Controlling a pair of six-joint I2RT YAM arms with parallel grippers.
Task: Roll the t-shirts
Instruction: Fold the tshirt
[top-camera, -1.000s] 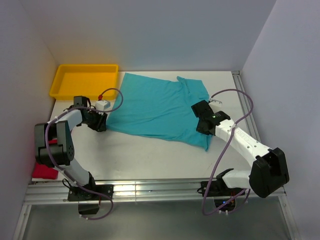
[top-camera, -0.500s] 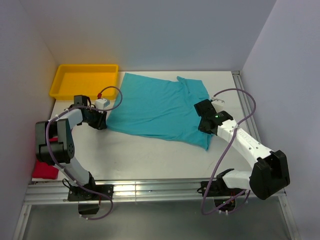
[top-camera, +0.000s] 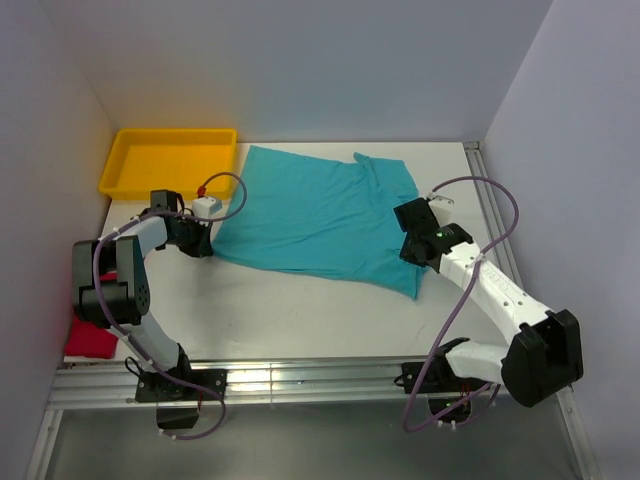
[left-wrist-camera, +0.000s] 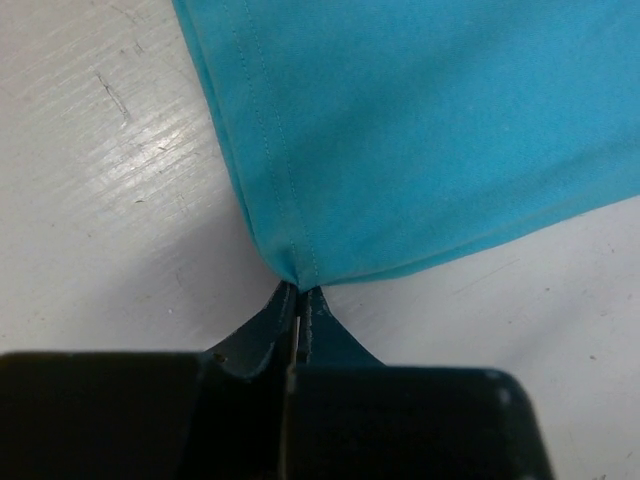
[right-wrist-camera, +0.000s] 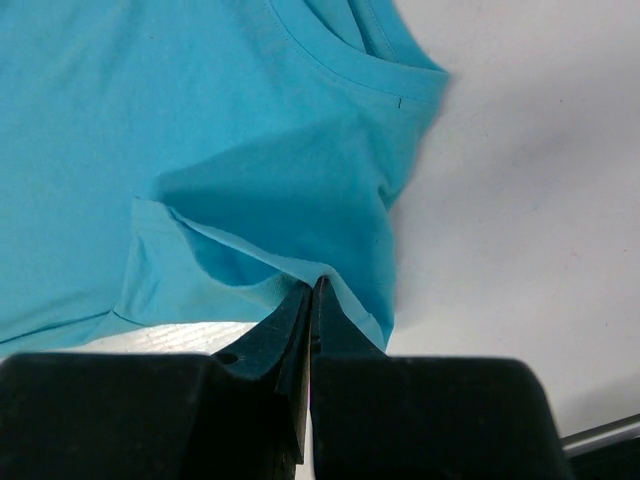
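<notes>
Crosswise, the teal t-shirt (top-camera: 320, 215) lies hem leftward, collar rightward, left gripper (left-wrist-camera: 298, 290) and right gripper (right-wrist-camera: 314, 285) each clamped on it.

White table (top-camera: 300, 310), pale lilac walls (top-camera: 350, 70)

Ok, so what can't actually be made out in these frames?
- Top view: the red t-shirt is partly hidden by the left arm, so its shape is unclear.
- Left wrist view: the left gripper is shut on the teal t-shirt at a corner. Its own fingers hide how much fabric is caught.
- Right wrist view: the right gripper hides the same at the sleeve edge.
</notes>
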